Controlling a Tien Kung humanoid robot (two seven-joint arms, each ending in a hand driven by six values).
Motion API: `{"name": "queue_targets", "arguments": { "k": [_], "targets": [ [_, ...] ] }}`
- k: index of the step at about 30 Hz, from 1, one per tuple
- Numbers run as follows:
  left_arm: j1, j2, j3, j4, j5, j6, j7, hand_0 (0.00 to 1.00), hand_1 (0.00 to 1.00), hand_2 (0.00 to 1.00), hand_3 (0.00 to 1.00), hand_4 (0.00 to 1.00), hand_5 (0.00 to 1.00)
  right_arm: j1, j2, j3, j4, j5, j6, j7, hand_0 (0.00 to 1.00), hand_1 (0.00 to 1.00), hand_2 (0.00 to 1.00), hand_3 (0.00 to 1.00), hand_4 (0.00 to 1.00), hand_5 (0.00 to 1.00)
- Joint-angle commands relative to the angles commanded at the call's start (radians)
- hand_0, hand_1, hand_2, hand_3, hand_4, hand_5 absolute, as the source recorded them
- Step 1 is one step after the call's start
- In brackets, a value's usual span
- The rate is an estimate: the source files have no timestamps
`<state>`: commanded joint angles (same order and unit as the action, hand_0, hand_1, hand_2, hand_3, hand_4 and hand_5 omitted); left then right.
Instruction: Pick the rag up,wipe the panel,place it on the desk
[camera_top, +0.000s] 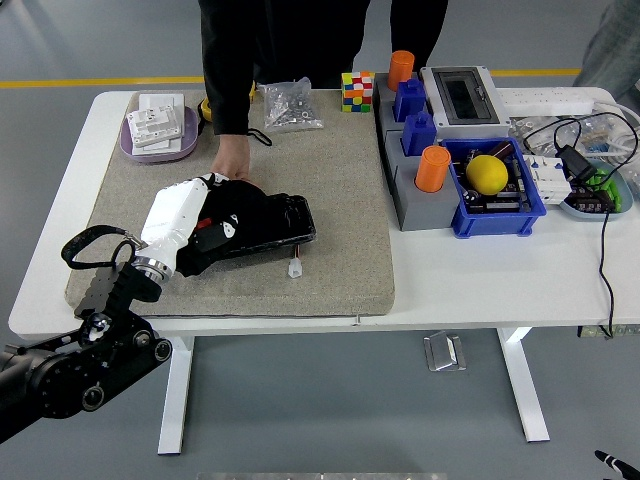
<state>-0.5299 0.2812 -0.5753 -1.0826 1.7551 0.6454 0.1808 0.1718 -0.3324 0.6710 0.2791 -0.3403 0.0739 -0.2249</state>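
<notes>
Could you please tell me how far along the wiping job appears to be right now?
Wiping is in hand: the left robot hand lies on the black panel on the beige mat, and a person's hand steadies the panel's far edge. The rag can be made out in the robot hand, so pickup is confirmed. Setting the rag down on the desk is left.

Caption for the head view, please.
Robot's left hand rests on the black panel while a person's hand steadies its far edge.
</notes>
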Motion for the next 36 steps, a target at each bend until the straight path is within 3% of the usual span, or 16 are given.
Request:
{"name": "queue_targets", "arguments": {
  "k": [14,36],
  "targets": [
    [-0.036,-0.040,0.064,0.029,-0.016,0.000,0.005,0.186,0.059,0.650,0.705,0.422,0.002,0.004,-0.010,-0.011,0.000,0.001,0.004,-0.003,0.778,0.637,0.714,0.643,0.998,0.570],
    [-0.138,-0.113,0.171,0.092,-0.040,0.000,0.024,0.185,0.060,0.652,0.706,0.426,0.002,0.012,-0.021,-0.037,0.001,0.005,0.001,-0.005,0.776,0.632,0.713,0.642,0.998,0.571]
  ]
}}
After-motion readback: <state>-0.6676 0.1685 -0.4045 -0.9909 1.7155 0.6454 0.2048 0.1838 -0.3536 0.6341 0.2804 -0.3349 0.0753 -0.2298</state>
